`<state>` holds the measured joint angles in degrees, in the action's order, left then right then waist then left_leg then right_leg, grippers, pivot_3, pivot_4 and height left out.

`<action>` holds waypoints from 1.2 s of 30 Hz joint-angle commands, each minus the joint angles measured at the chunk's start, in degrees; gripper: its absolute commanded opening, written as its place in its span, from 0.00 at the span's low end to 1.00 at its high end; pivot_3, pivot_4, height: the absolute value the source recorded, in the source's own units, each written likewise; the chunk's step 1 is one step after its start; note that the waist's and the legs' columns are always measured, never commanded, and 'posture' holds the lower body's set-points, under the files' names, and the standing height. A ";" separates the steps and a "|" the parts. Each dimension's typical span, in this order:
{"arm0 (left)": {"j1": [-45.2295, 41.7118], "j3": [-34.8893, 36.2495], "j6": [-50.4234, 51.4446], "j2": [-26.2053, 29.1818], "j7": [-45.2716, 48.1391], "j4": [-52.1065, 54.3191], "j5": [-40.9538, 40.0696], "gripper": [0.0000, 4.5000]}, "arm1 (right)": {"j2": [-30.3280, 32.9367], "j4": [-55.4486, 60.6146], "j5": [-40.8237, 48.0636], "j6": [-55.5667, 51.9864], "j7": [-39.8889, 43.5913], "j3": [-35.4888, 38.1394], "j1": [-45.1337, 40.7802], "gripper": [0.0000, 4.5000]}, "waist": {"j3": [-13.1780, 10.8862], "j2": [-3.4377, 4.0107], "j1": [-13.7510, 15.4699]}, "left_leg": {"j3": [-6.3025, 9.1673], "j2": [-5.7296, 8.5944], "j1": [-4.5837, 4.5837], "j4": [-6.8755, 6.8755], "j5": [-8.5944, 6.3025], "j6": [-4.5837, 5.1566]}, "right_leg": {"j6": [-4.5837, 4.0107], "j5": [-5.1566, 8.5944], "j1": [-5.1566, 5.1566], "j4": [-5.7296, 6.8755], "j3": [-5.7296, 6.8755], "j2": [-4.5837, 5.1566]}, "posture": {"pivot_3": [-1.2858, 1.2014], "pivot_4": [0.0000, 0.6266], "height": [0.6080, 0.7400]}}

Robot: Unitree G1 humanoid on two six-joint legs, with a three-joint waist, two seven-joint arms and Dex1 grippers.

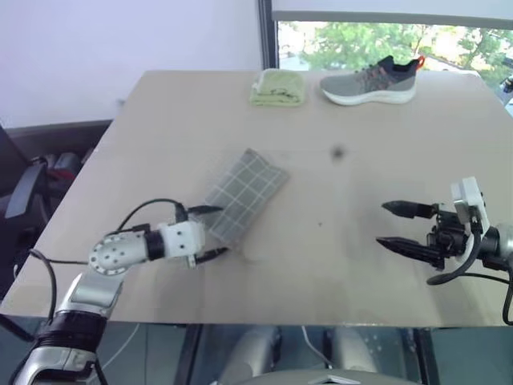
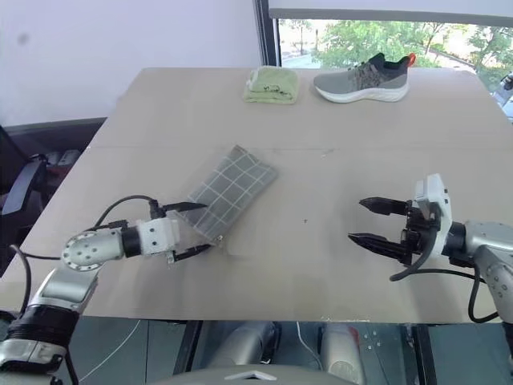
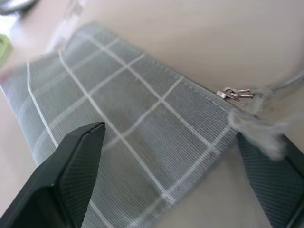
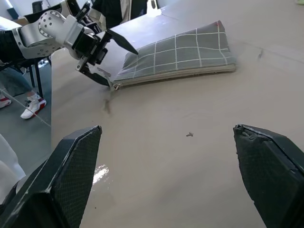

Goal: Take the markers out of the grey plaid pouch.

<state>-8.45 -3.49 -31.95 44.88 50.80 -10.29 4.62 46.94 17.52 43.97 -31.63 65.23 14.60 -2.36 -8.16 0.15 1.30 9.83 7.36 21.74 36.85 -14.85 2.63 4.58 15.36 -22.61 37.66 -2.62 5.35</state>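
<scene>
Lower left of the frame, the left gripper [image 1: 210, 233] straddles, jaws spread, the near end of the grey plaid pouch [image 1: 245, 195], which runs diagonally up-right; the right gripper [image 1: 398, 227] hangs open, well apart.

No legible text, labels or signs.

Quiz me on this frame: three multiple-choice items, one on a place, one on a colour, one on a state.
1. Where is the left pincer?
A. At the near end of the grey plaid pouch
B. Beside the shoe
C. Over the folded green cloth

2. What colour are the pouch's grid lines?
A. Red
B. White
C. Black

3. How does the right pincer stand?
A. Shut on the pouch
B. Shut on the shoe
C. Open, holding nothing

Answers: 1 A, its fingers straddle the pouch's zipper end; 2 B, white lines on grey; 3 C, fingers apart above bare table.
</scene>
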 commanded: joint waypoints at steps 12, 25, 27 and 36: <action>6.10 1.31 -4.14 8.22 -11.80 2.29 13.89 0.72 | -0.64 1.26 0.18 1.63 -0.63 0.76 -0.18 1.00 | 0.06 0.09 -0.84 | -0.04 -0.09 -0.02 -0.07 0.00 0.00 | -0.01 0.00 -0.06 0.07 -0.09 -0.14 | 0.52 0.24 1.00; 3.78 -1.79 0.55 4.70 -19.39 0.96 18.86 0.72 | -1.22 0.81 -0.75 1.55 -0.45 -0.03 -1.32 1.00 | 0.13 0.19 -0.12 | 0.00 -0.10 -0.04 -0.07 0.00 0.00 | -0.01 0.00 -0.06 0.08 -0.02 -0.14 | 0.52 0.24 1.00; 2.15 -3.09 0.26 3.17 -21.27 -0.22 20.96 0.72 | -1.23 0.92 -0.84 1.50 -0.66 0.07 -1.39 1.00 | 0.15 0.20 0.24 | 0.02 -0.09 -0.04 -0.04 0.00 0.00 | -0.01 0.00 -0.04 0.08 0.02 -0.13 | 0.52 0.24 1.00; -3.22 -6.79 0.98 1.37 -31.82 -4.70 31.23 0.20 | -1.60 1.90 -0.70 1.39 -1.62 0.31 -0.81 1.00 | 0.22 0.26 1.14 | 0.02 -0.09 -0.03 0.00 0.01 -0.01 | -0.01 0.00 -0.04 0.12 0.01 -0.13 | 0.52 0.24 1.00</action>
<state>-11.44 -9.33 -34.09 46.41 21.92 -11.13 30.93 45.49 17.49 42.72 -30.94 63.85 14.03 -3.14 -7.94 0.41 2.44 9.86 7.27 21.71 36.85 -14.85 2.61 4.57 15.36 -22.64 37.78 -2.61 5.22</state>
